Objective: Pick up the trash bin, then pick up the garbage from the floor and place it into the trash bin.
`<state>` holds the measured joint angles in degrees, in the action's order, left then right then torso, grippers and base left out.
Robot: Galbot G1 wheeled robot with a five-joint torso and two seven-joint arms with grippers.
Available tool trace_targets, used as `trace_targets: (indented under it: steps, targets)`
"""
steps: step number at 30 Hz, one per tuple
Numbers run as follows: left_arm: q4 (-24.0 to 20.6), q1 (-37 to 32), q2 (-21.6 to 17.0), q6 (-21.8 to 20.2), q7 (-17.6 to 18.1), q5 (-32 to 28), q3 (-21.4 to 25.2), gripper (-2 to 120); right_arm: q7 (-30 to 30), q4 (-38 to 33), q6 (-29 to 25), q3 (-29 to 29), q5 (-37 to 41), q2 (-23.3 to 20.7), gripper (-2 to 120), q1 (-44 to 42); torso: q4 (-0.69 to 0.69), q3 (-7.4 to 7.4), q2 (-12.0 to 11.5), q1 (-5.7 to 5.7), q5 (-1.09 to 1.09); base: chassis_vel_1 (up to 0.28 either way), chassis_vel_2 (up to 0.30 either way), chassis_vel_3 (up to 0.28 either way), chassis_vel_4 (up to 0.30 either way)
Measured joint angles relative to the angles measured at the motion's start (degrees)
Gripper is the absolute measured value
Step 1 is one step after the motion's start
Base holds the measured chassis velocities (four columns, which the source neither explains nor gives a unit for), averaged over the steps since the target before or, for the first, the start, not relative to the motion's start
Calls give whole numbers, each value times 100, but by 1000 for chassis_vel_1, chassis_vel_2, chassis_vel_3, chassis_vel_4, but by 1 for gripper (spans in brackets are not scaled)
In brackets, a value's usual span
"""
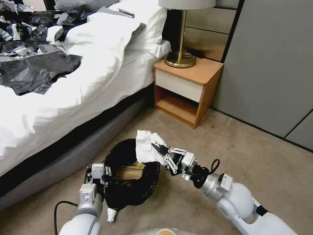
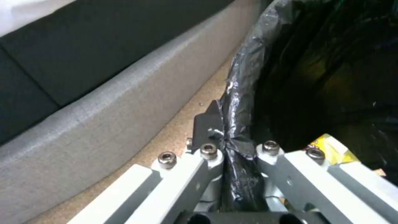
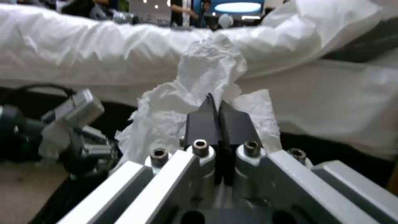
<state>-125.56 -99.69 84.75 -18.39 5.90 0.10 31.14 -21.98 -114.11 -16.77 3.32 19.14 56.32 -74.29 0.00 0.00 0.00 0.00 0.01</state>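
Hanging at the far right edge of the bin's mouth, the crumpled white paper wad (image 1: 148,147) is being pinched by the right tool (image 1: 158,149), whose dark fingers (image 3: 217,119) are pressed together on a fold of the paper with no gap showing between them. The small round black trash bin lined with a black bag folded over its rim (image 1: 130,195) is sitting low and to the left of that tool, its open mouth tilted up toward the head camera. From the head view, the bulk of the wad is overlapping the rim on the side farthest from the left arm, so the opening is lying down and leftward from the paper; I judge that the release turns on whether the wad is fully inside the rim line or straddling it, and the pictures are not settling that.

The left tool (image 1: 96,177) is gripping the bin at its left rim, its fingers (image 2: 207,124) closed on the bunched black liner, holding the bin beside the grey upholstered bed base (image 2: 104,118). Inside the bin a brown paper bag (image 1: 130,172) and a yellow snack wrapper (image 2: 331,149) are already lying. The right arm is plainly the nearer one to the opening's far edge, reaching in from the right over the tan carpeted floor (image 1: 228,143).
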Motion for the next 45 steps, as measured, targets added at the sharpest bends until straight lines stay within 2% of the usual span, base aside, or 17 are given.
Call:
trace_targets:
  steps: [14, 24, 27, 29, 31, 32, 36, 37, 38, 40, 41, 43, 45]
  targets:
    - [-92, -102, 35, 23, -5, 78, -68, 1, 293, 1080, 131, -920, -294, 303, 0, 643, 0, 0, 0, 0, -1, 0, 0, 0, 0]
    - [-91, -62, 47, 25, -6, 80, -76, 1, 469, 1467, 239, -1374, -409, 517, 1, 938, 0, 0, 0, 0, -1, 0, 0, 0, 0]
    - [-58, -21, 46, 24, -6, 68, -70, 1, 498, 1513, 277, -1438, -419, 536, 17, 1010, 0, 0, 0, 0, -1, 0, 0, 0, 0]
    - [-50, -12, 46, 23, -6, 66, -70, 1, 499, 1518, 281, -1446, -419, 535, 21, 1025, 0, 0, 0, 0, -1, 0, 0, 0, 0]
    - [-15, 21, 46, 17, -6, 59, -71, 1, 505, 1528, 297, -1472, -412, 526, 32, 1066, 0, 0, 0, 0, -1, 0, 0, 0, 0]
    - [-15, 21, 46, 17, -6, 59, -71, 1, 505, 1528, 297, -1472, -412, 526, 32, 1066, 0, 0, 0, 0, -1, 0, 0, 0, 0]
    - [14, 58, 47, 9, -6, 42, -67, 1, 519, 1533, 304, -1493, -389, 497, 50, 1089, 0, 0, 0, 0, -1, 0, 0, 0, 0]
    - [14, 58, 47, 9, -6, 42, -67, 1, 519, 1533, 304, -1493, -389, 497, 50, 1089, 0, 0, 0, 0, -1, 0, 0, 0, 0]
    - [20, 59, 46, 7, -5, 33, -60, 1, 520, 1535, 304, -1498, -384, 480, 57, 1089, 0, 0, 0, 0, -1, 0, 0, 0, 0]
    - [24, 60, 44, 6, -5, 26, -49, 1, 521, 1536, 304, -1506, -382, 463, 60, 1089, 0, 0, 0, 0, -1, 0, 0, 0, 0]
    - [26, 62, 43, 6, -5, 22, -41, 1, 525, 1536, 304, -1513, -382, 447, 68, 1091, 0, 0, 0, 0, -1, 0, 0, 0, 0]
    - [26, 63, 43, 6, -5, 19, -39, 1, 529, 1536, 304, -1518, -380, 435, 72, 1094, 0, 0, 0, 0, -1, 0, 0, 0, 0]
    - [31, 68, 43, 6, -5, 14, -38, 1, 539, 1535, 305, -1522, -377, 418, 83, 1098, 0, 0, 0, 0, -1, 0, 0, 0, 0]
